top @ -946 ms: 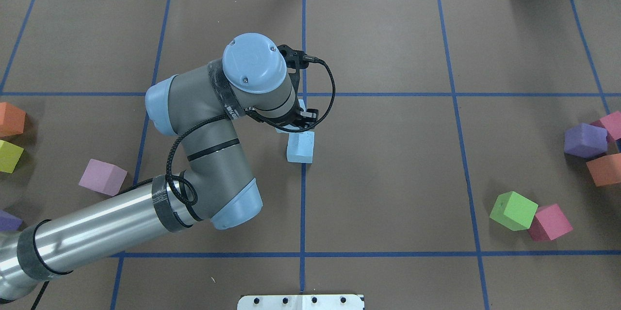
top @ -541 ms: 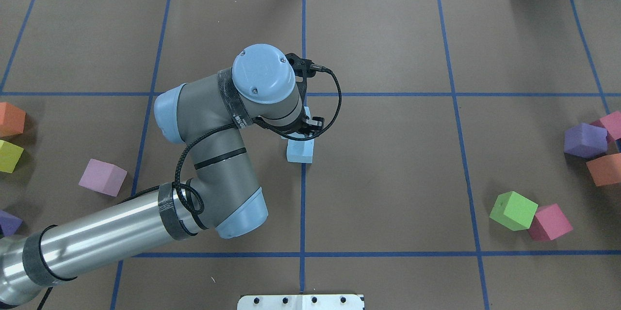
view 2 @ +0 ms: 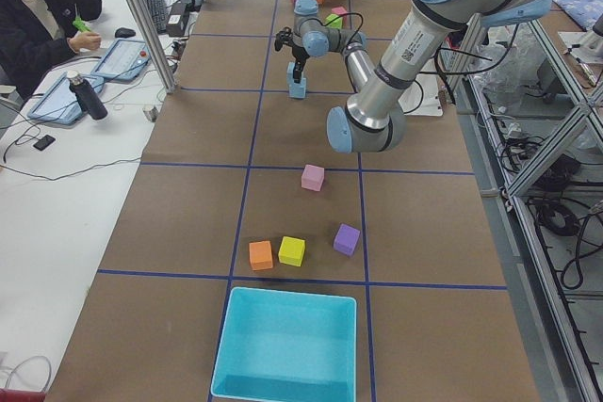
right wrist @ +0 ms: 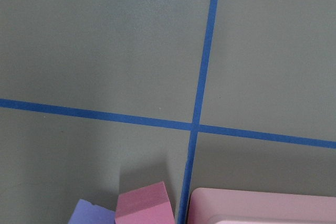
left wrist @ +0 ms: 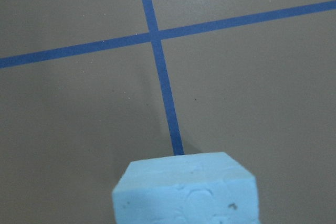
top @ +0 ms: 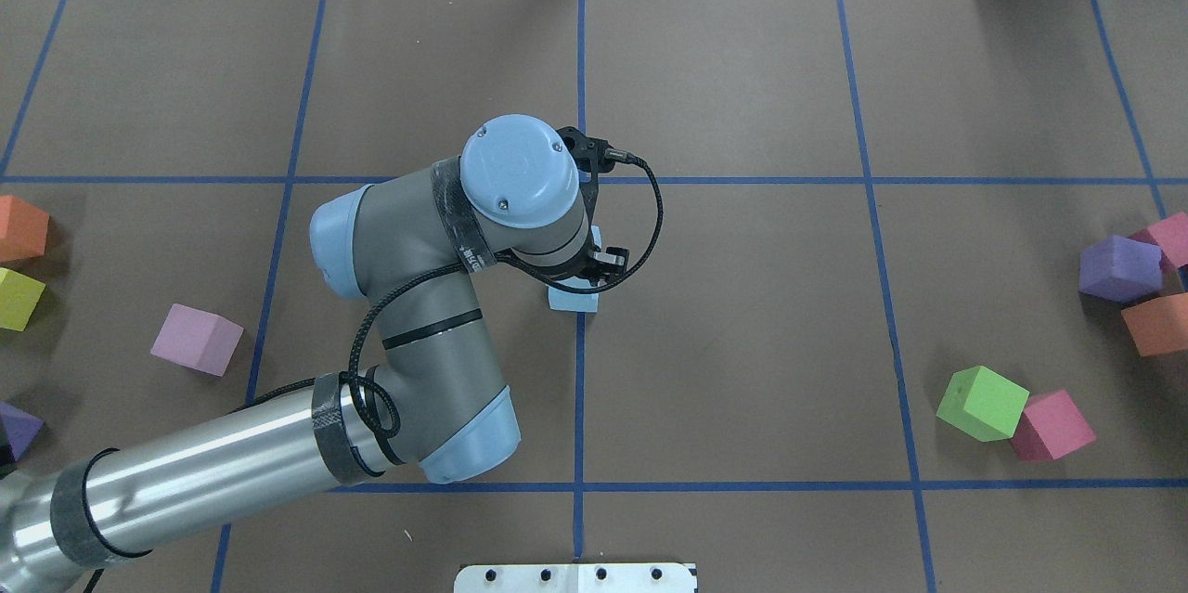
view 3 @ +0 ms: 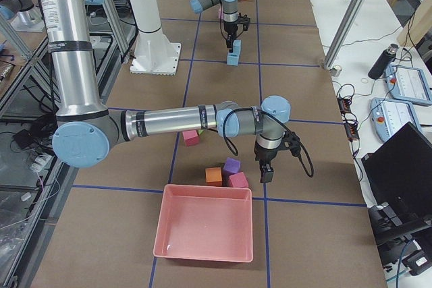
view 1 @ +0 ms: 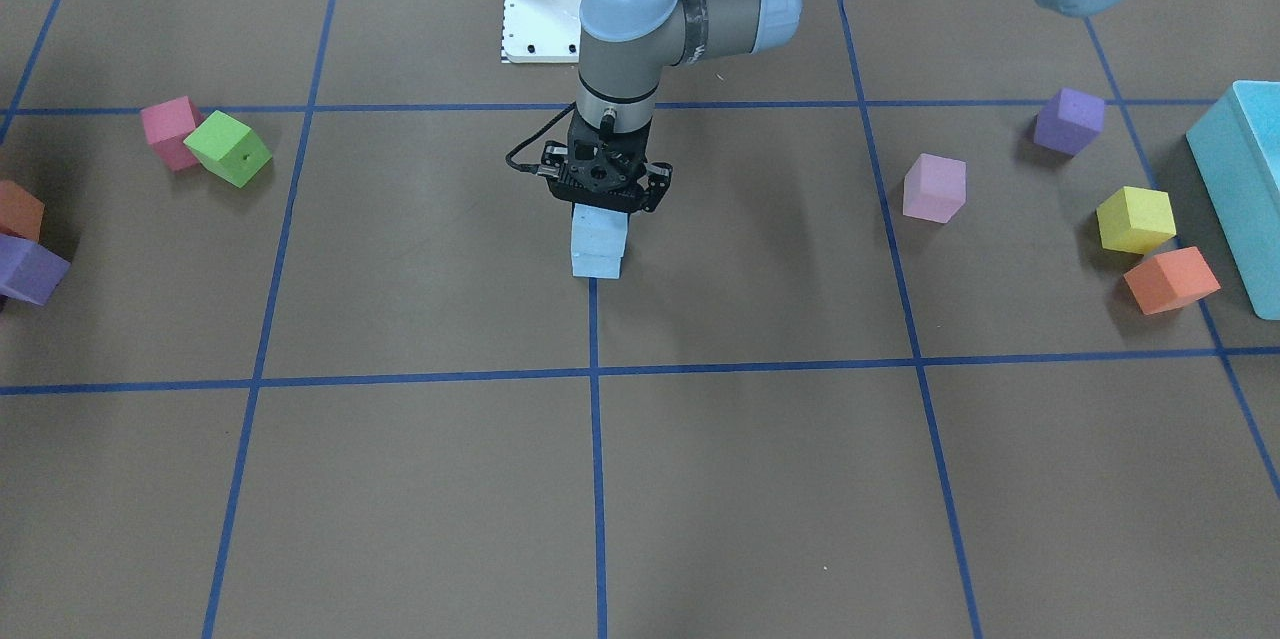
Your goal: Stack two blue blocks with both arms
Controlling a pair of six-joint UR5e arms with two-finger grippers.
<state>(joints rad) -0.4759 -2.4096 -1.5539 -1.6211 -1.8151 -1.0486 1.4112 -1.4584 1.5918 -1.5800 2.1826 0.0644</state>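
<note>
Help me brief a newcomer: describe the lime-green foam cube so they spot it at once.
On the brown paper-covered table, look well to the robot's right. The lime-green foam cube sits beside a magenta foam cube; no other cube there is green.

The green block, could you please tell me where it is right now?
In the overhead view, the green block lies at the lower right, on the robot's right side, beside a pink block.

Upper blue block, atop lower blue block
</note>
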